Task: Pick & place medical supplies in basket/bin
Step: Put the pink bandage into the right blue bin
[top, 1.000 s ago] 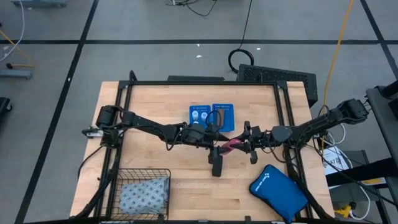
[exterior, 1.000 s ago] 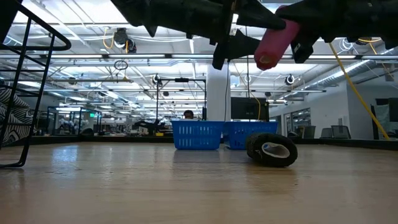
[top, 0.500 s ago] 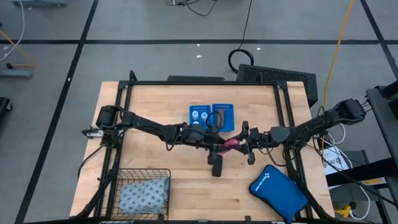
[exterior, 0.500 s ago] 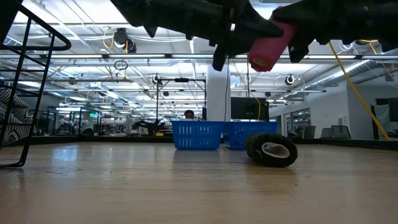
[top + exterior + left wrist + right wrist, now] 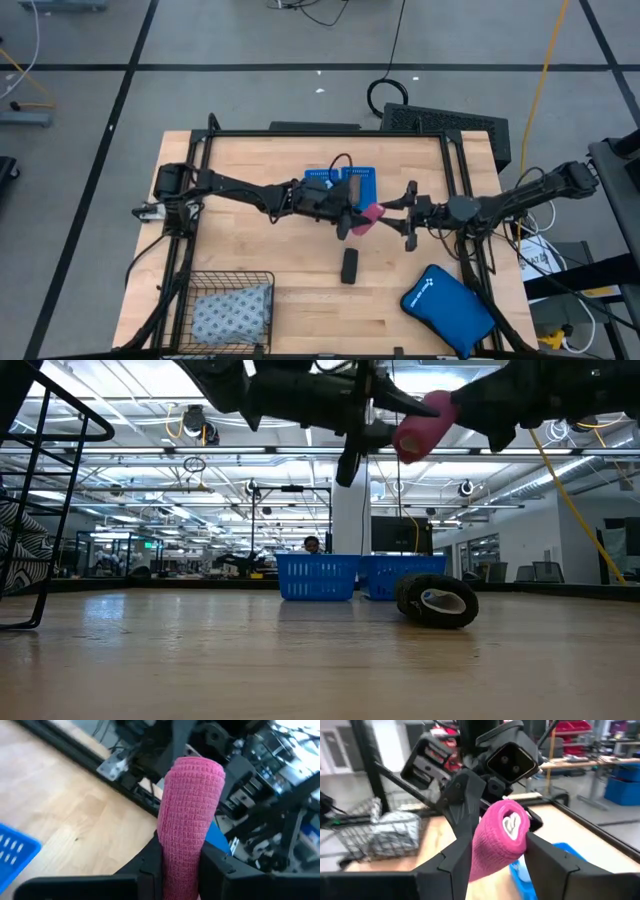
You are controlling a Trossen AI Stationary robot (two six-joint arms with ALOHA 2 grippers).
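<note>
A pink roll (image 5: pixel 368 214) hangs above the table's middle, between my two grippers. My left gripper (image 5: pixel 352 217) reaches in from the table's left and is shut on it. My right gripper (image 5: pixel 404 215) faces it from the right, open, with its fingers (image 5: pixel 455 845) on either side of the roll's free end (image 5: pixel 512 825). A black roll (image 5: pixel 349 265) lies on the table nearer the front. The blue tray (image 5: pixel 362 178) stands just beyond the grippers. The black wire basket (image 5: pixel 232 280) at the front left holds the grey-blue dotted pack (image 5: pixel 230 312). My left gripper pinches the pink roll's near end (image 5: pixel 181 862) between its two fingers (image 5: pixel 150 867). They come level from the table's left and lie along the roll. The roll sticks out past them toward the right, lifted clear of the table. My right gripper: I cannot tell whether its open fingers touch the roll's other end.
A large bright-blue zip pouch (image 5: pixel 447 308) lies at the front right. A black frame (image 5: pixel 330 133) runs along the table's sides and back. Bare wood shows at the front middle and far left.
My left gripper has shut on the pink roll and my right gripper has opened. The roll has gone toward the table's far edge with the left gripper, staying clear of the table. My right gripper has drawn back a little toward the right.
</note>
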